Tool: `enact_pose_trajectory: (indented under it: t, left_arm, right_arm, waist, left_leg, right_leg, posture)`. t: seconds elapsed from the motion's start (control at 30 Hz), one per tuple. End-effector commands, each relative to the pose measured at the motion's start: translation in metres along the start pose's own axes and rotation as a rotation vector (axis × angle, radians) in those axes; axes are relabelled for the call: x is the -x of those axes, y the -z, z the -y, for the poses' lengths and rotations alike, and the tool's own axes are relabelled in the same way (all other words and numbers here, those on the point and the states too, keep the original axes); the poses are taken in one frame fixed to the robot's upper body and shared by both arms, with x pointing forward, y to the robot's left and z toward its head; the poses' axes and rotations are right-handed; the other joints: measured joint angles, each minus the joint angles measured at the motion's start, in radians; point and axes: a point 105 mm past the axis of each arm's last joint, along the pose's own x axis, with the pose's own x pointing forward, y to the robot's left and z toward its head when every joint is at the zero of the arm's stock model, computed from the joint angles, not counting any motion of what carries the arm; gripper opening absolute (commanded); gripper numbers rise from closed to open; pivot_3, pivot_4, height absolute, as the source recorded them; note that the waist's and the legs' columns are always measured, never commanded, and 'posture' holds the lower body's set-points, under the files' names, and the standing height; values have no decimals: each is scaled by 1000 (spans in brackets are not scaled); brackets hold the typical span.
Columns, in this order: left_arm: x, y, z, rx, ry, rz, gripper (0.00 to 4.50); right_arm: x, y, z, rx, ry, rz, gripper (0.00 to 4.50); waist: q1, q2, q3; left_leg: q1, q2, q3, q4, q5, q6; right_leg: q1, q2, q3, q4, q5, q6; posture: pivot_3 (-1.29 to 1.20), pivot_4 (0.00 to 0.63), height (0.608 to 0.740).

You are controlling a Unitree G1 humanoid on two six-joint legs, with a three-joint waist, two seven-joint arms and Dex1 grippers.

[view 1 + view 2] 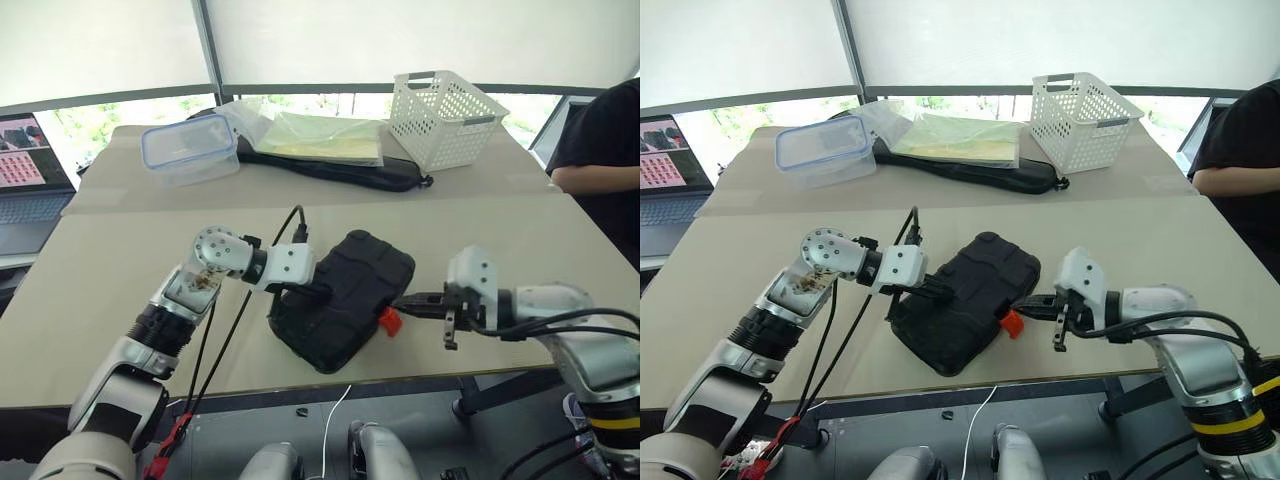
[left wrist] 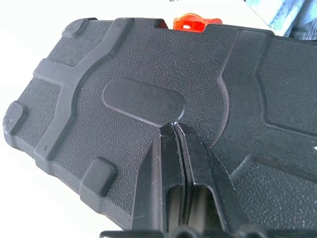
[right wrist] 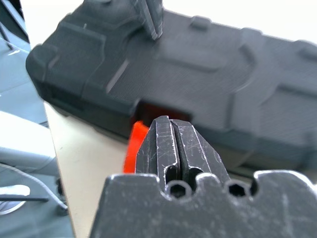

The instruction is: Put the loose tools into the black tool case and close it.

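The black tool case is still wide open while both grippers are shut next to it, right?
No. The black tool case is closed, lid down, as the left eye view shows. The left gripper and right gripper are indeed shut beside it.

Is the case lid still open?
No, the black case lies shut on the table, its lid flat, with the left claw pressed on top and the orange latch facing the right claw.

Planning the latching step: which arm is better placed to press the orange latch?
Right, probably: the right gripper, shut, points at the small orange latch on the closed black hard-plastic tool case; the shut left gripper rests on its lid.
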Motion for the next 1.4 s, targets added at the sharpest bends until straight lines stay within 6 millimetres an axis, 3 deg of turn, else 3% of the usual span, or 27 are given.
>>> enact_pose_trajectory:
  t: [0.03, 0.13, 0.4, 0.77, 1.0, 1.3, 1.4]
  left_arm:
    - [-5, 18, 10, 76, 31, -54, 74]
    - [-5, 16, 8, 72, 21, -52, 74]
    - [-3, 13, 7, 67, 17, -43, 74]
    - [-19, 2, -1, 11, 30, -23, 74]
    - [-30, 0, 2, -46, 71, -29, 74]
    - [-36, 3, 5, -64, 89, -34, 74]
    - [-38, 4, 6, -67, 95, -34, 74]
  right_arm:
    - [1, 14, -10, 24, -20, -62, 0]
    - [2, 28, -16, 10, -14, -99, 0]
    - [7, 29, -19, -36, 17, -85, 0]
    - [-18, 36, -2, -60, 102, -69, 0]
    - [-26, 14, 1, -71, 134, 24, 0]
    - [-5, -35, 7, -61, 175, 191, 0]
    - [-6, -37, 1, -71, 151, 183, 0]
  waist:
    - [0, 0, 0]
    - [1, 0, -1]
    - [0, 0, -1]
    - [10, 0, -1]
    - [3, 0, -1]
    - [-10, 0, 0]
    - [-14, 0, -1]
  left_leg:
    - [0, 0, 0, 0, 0, 0]
    - [0, 0, 0, 0, 0, 0]
    - [1, 0, 0, 0, 0, -1]
    - [0, -1, -1, 0, 0, -1]
    - [-1, -1, -1, 0, 0, -1]
    - [-1, -1, 0, 0, 0, -1]
    - [-1, 0, 0, -1, 0, -2]
  right_leg:
    - [0, 0, 0, 0, 0, 0]
    - [0, 0, 0, 0, 0, 0]
    - [0, 0, 0, 0, 0, 0]
    - [0, -1, -1, 0, 0, 1]
    - [-1, -1, 0, 0, 0, 1]
    - [-2, 0, 1, 0, 0, 1]
    - [-2, 0, 1, 0, 0, 0]
  posture:
    - [0, 150, 740]
    - [0, 150, 740]
    - [0, 150, 740]
    - [0, 150, 740]
    - [0, 150, 740]
    - [0, 150, 740]
    - [0, 150, 740]
